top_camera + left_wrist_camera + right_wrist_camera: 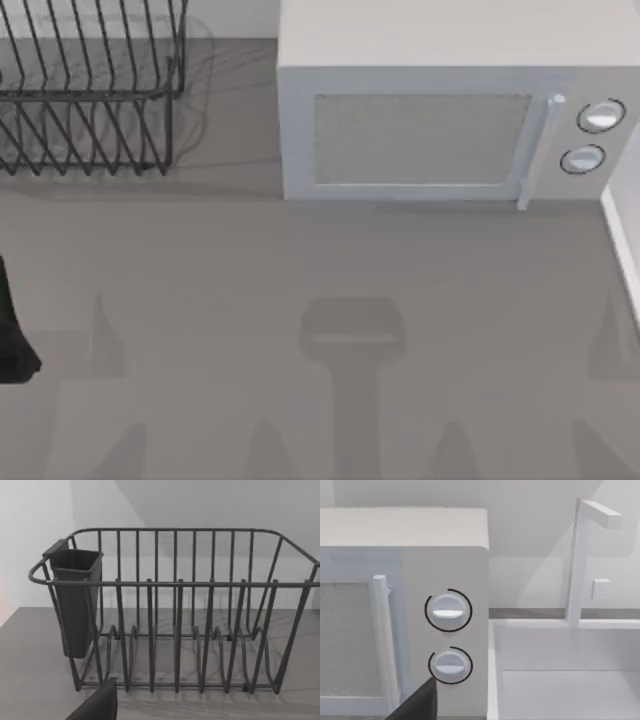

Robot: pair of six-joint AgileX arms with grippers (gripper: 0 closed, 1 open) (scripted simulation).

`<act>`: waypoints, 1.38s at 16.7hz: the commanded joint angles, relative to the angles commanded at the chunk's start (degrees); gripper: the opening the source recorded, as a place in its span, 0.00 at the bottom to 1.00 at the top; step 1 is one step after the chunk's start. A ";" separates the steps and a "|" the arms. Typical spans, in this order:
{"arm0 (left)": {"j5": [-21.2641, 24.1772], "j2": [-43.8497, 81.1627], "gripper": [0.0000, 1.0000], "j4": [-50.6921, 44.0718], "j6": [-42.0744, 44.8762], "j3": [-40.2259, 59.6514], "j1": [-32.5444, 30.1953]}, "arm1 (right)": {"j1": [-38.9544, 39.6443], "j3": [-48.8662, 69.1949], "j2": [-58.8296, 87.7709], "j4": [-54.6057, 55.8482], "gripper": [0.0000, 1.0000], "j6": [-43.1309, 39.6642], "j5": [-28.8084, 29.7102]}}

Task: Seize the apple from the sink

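Not much of the AgileX body on show: in top view the left arm (12, 340) is a plain black mass at the table's left edge w/ a rounded lower outline, no cables, screws or markings legible. Left wrist view has a dark charcoal, flat-faced wedge of the left gripper (97, 704) w/ a straight slanted edge (matte, no detail). Right wrist view has a matching dark wedge of the right gripper (417, 704), same colour & shape.

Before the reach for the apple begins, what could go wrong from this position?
1. The sink sits right beside the microwave, so the right arm's approach could clip the microwave's corner or its knobs.
2. The faucet stands over the basin's back edge; a high approach may strike it.
3. The sink's inside is barely visible, so the approach would start nearly blind.
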 joint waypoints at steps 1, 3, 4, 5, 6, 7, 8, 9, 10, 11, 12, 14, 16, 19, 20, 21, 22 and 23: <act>0.00 0.00 1.00 0.00 0.00 0.00 0.00 | 0.00 0.00 0.00 0.00 1.00 0.00 0.00; 0.00 0.00 1.00 0.00 0.00 0.00 0.00 | 0.00 0.00 0.00 0.00 1.00 0.00 0.00; 0.00 0.00 1.00 0.00 0.00 0.00 0.00 | 0.00 0.00 0.00 0.00 1.00 0.00 0.00; 0.00 0.00 1.00 0.00 0.00 0.00 0.00 | 0.00 0.00 0.00 0.00 1.00 0.00 0.00; 0.00 0.00 1.00 0.00 0.00 0.00 0.00 | 0.00 0.00 0.00 0.00 1.00 0.00 0.00; 0.00 0.00 1.00 0.00 0.00 0.00 0.00 | 0.00 0.00 0.00 0.00 1.00 0.00 0.00; 0.00 0.00 1.00 0.00 0.00 0.00 0.00 | 0.00 0.00 0.00 0.00 1.00 0.00 0.00; 0.00 0.00 1.00 0.00 0.00 0.00 0.00 | 0.00 0.00 0.00 0.00 1.00 0.00 0.00; 0.00 0.00 1.00 0.00 0.00 0.00 0.00 | 0.00 0.00 0.00 0.00 1.00 0.00 0.00; 0.00 0.00 1.00 0.00 0.00 0.00 0.00 | 0.00 0.00 0.00 0.00 1.00 0.00 0.00; 0.00 0.00 1.00 0.00 0.00 0.00 0.00 | 0.00 0.00 0.00 0.00 1.00 0.00 0.00; 0.00 0.00 1.00 0.00 0.00 0.00 0.00 | 0.00 0.00 0.00 0.00 1.00 0.00 0.00; 0.00 0.00 1.00 0.00 0.00 0.00 0.00 | 0.00 0.00 0.00 0.00 1.00 0.00 0.00; 0.00 0.00 1.00 0.00 0.00 0.00 0.00 | -0.86 3.19 3.55 -2.25 1.00 -0.82 0.00; 0.00 0.00 1.00 0.00 0.00 0.00 0.00 | -1.41 5.22 5.95 -3.69 1.00 -1.35 0.01; 0.00 0.00 1.00 0.00 0.00 0.00 0.00 | -2.06 7.66 8.95 -5.40 1.00 -1.98 0.01; 0.00 0.00 1.00 0.00 0.00 0.00 0.00 | -2.82 10.45 12.56 -7.35 1.00 -2.69 0.01; 0.00 0.00 1.00 0.00 0.00 0.00 0.00 | -3.65 13.56 16.70 -9.54 1.00 -3.50 0.01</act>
